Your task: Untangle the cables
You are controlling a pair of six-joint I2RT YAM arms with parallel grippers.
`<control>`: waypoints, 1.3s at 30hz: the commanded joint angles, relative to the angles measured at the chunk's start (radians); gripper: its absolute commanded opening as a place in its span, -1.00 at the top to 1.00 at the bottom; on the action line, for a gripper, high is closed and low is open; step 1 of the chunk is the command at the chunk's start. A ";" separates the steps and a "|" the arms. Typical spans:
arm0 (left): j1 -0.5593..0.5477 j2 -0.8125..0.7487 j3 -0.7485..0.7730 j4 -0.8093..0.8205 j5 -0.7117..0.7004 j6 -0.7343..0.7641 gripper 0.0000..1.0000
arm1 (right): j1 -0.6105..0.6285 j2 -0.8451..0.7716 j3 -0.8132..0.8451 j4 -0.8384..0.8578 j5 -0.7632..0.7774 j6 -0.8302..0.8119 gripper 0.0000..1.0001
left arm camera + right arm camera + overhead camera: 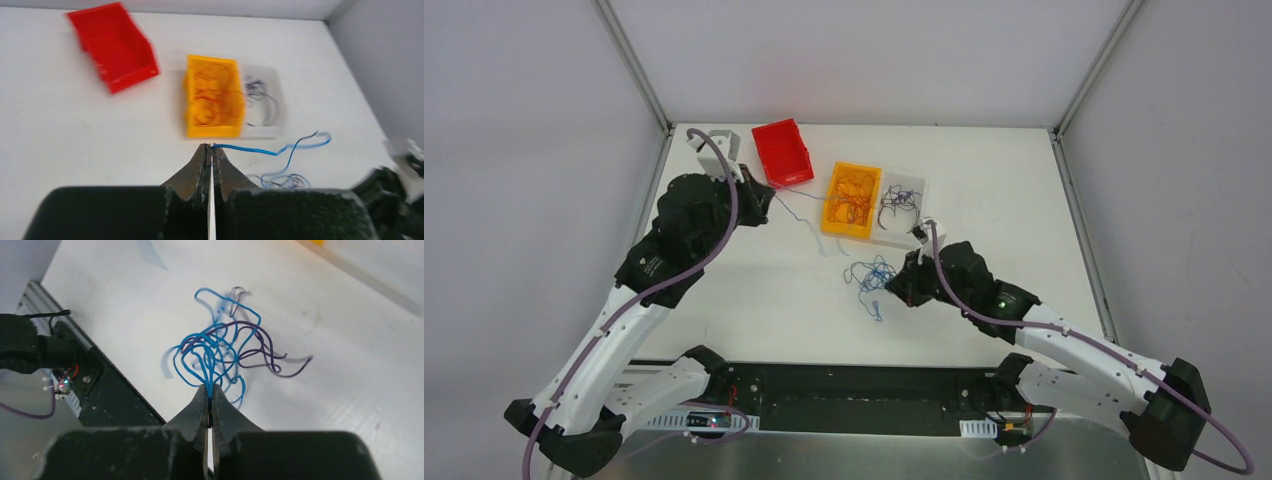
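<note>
The cables are a loose tangle [871,277] of thin blue and dark strands hanging from my right gripper above the white table. My right gripper [210,390] is shut on a few blue strands at the near edge of the tangle [220,342]; in the top view it [892,287] sits at the tangle's right side. A single blue wire [255,150] runs out of the tangle to my left gripper [212,146], which is shut on its end. From above, the left gripper [769,203] is beside the red bin.
A red bin [782,152] stands at the back left. To its right, an orange bin [852,200] holds orange wires, and beside that a clear tray [902,205] holds dark wires. The black base rail [854,395] runs along the near edge.
</note>
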 commanded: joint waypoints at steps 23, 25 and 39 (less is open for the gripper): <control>0.023 0.098 0.048 -0.100 -0.321 0.132 1.00 | -0.029 -0.257 0.008 -0.331 0.339 0.187 1.00; 0.026 0.154 0.079 -0.080 -0.321 0.123 1.00 | -0.030 -0.253 0.014 -0.326 0.336 0.178 1.00; 0.200 0.588 0.382 0.023 -0.203 0.016 1.00 | -0.030 -0.179 0.070 -0.290 0.301 0.110 1.00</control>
